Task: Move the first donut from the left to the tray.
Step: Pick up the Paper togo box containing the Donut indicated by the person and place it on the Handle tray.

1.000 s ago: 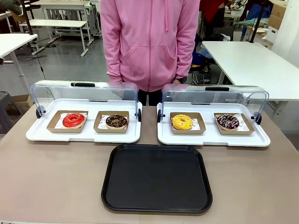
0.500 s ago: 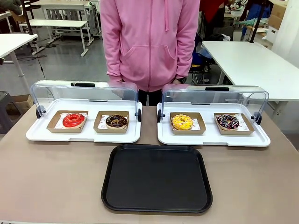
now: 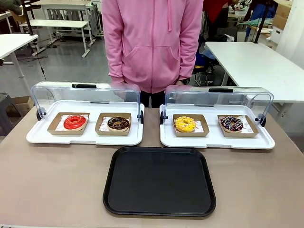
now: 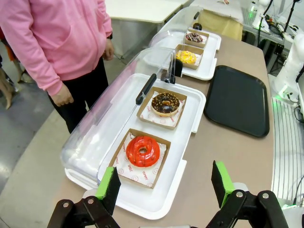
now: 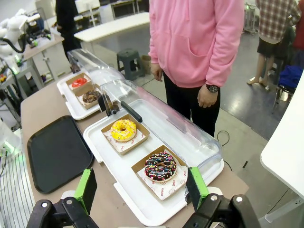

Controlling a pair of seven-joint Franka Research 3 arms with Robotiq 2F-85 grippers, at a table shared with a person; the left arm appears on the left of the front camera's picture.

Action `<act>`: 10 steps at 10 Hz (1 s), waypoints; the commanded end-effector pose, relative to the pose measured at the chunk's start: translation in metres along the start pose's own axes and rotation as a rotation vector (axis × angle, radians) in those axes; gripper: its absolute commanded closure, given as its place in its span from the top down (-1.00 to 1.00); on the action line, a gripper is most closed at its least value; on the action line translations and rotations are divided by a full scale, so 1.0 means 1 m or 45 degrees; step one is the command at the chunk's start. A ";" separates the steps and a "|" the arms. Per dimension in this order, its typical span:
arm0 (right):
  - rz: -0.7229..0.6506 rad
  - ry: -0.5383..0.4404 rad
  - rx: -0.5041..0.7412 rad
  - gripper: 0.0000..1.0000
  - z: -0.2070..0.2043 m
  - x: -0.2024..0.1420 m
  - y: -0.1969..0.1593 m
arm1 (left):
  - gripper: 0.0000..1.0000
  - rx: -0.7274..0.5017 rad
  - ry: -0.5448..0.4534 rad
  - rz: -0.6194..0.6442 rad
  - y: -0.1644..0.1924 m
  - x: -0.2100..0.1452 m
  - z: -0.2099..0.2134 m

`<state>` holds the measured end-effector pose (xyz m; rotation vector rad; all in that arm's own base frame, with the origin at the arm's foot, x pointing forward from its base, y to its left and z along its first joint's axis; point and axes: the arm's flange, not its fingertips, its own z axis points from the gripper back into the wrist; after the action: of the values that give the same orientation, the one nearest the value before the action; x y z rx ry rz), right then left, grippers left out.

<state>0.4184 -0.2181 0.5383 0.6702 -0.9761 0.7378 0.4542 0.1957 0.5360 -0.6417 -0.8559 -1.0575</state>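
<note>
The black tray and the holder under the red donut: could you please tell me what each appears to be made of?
The tray looks like moulded plastic, black with a dull, faint sheen: its rounded corners and raised rim seem formed in one piece. The holder under the red donut looks like plain brown cardboard, matt and uncoated, with thin folded walls standing up around a square base.

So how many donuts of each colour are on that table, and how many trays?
Red-glazed donut: 1
Chocolate donut with nuts: 1
Yellow-glazed donut: 1
Dark donut with sprinkles: 1
White display trays: 2
Black tray: 1
Total: 7
</note>
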 end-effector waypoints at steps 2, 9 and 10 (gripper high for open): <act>0.008 -0.016 0.008 1.00 0.000 0.002 -0.001 | 1.00 0.001 0.003 -0.006 -0.001 0.001 0.000; 0.008 -0.016 0.008 1.00 0.000 0.002 -0.001 | 1.00 0.001 0.003 -0.006 -0.001 0.001 0.000; 0.008 -0.016 0.008 1.00 0.000 0.002 -0.001 | 1.00 0.001 0.003 -0.006 -0.001 0.001 0.000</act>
<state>0.4184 -0.2181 0.5383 0.6703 -0.9760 0.7378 0.4542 0.1957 0.5360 -0.6417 -0.8559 -1.0575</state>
